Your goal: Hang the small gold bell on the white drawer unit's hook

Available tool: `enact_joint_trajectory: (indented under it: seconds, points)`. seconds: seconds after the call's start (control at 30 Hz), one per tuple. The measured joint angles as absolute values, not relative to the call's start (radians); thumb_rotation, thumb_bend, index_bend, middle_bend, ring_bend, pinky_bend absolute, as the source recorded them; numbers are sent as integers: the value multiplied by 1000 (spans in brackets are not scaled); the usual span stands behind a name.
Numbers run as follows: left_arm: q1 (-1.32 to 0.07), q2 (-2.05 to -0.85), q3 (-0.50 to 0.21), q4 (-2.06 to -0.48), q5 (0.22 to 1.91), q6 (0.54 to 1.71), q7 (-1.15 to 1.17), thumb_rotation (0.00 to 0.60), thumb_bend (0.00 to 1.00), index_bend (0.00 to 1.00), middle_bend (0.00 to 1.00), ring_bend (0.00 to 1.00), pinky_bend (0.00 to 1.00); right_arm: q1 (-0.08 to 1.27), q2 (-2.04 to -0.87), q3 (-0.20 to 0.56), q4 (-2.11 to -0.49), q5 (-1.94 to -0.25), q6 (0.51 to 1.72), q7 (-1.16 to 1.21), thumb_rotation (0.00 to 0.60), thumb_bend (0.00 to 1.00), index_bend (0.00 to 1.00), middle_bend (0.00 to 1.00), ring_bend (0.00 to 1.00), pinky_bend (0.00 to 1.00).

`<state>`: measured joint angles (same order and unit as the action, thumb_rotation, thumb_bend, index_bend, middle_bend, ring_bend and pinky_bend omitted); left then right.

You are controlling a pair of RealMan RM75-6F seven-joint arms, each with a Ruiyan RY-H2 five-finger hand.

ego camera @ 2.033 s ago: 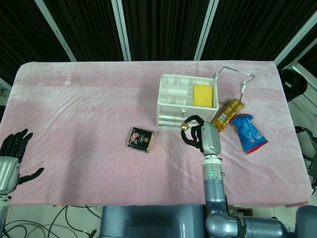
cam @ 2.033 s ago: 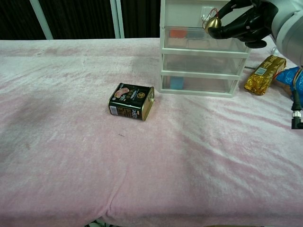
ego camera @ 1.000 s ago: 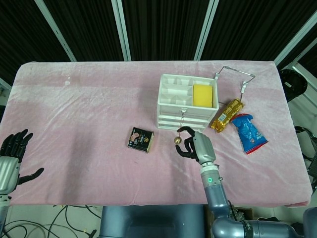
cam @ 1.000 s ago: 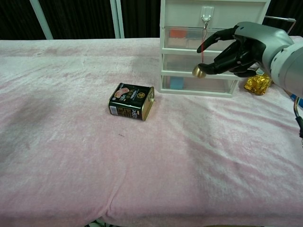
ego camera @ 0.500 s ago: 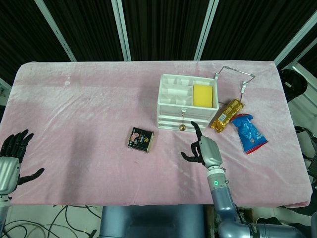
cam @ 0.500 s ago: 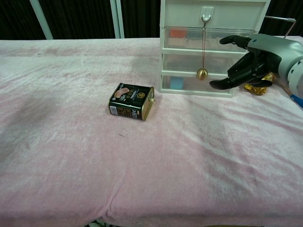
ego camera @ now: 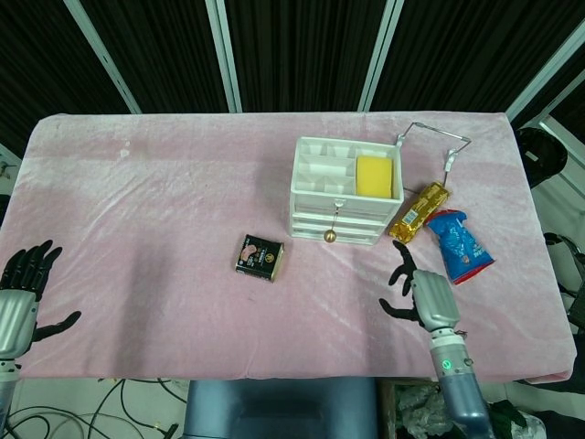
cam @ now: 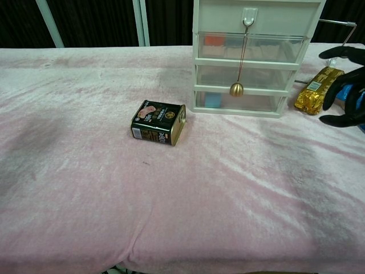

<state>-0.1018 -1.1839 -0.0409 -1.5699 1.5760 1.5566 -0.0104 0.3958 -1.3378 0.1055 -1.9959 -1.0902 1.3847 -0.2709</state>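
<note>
Black, spread fingers mark the right hand (ego camera: 422, 291), which holds nothing and hangs above the pink cloth, well apart from the drawers and near the gold foil packet (cam: 314, 89). The left hand (ego camera: 23, 291) sits at the near left table corner, fingers apart, also empty. The small gold bell (cam: 236, 89) hangs by its cord from the hook (cam: 248, 20) on the white drawer unit (ego camera: 345, 189), still swinging in front of the drawers. Judging by this, the hanging itself looks done; what remains is likely only clearing the right hand away without brushing the cord. A dark tin (cam: 158, 122) lies left of the unit; its label carries print too small to read. The blue snack bag (ego camera: 460, 243) shows no legible writing either.
</note>
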Motion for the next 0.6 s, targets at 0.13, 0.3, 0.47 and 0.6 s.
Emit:
enact_joint_trajectory:
  seconds: [0.13, 0.3, 0.47, 0.6]
  points:
    - [-102, -1176, -39, -1584, 1564, 1543, 11, 600, 0, 0, 0, 0, 0, 330, -1248, 12, -1942, -1283, 1432, -243, 600, 146, 0, 0, 15, 57]
    - [-102, -1173, -37, -1589, 1560, 1538, 27, 600, 0, 0, 0, 0, 0, 253, -1150, -73, -1848, -1441, 1509, -243, 600, 110, 0, 0, 0, 30]
    - [-100, -1172, -36, -1593, 1560, 1539, 35, 600, 0, 0, 0, 0, 0, 198, -1113, -102, -1768, -1494, 1575, -279, 600, 75, 0, 0, 0, 20]
    - [-100, -1171, -35, -1594, 1557, 1534, 47, 600, 0, 0, 0, 0, 0, 155, -1105, -108, -1706, -1501, 1605, -278, 600, 68, 0, 0, 0, 20]
